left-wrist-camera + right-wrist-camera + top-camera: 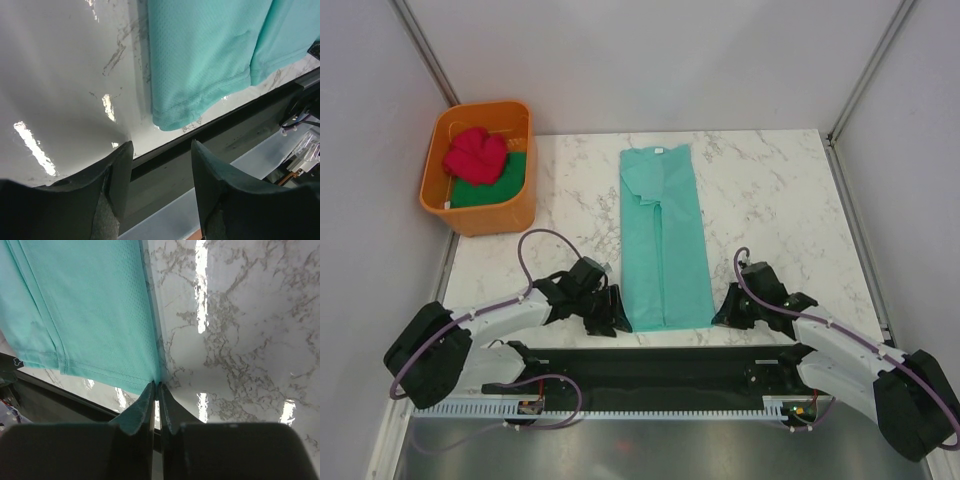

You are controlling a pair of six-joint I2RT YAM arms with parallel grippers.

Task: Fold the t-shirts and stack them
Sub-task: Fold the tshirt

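A teal t-shirt (665,240) lies folded into a long narrow strip down the middle of the marble table, collar at the far end. My left gripper (610,312) is open and empty just left of the shirt's near left corner; in the left wrist view (162,147) its jaws stand apart over the table's front edge, with the teal hem (200,50) ahead. My right gripper (728,310) is shut, its tips (158,386) pinching the near right corner of the teal shirt (90,305). A pinkish-red t-shirt (477,155) lies bunched on a dark green t-shirt (490,190).
The orange tub (490,218) holding the red and green shirts stands at the far left corner. White walls close in the table (770,200) on three sides. A black rail (660,365) runs along the near edge between the arm bases.
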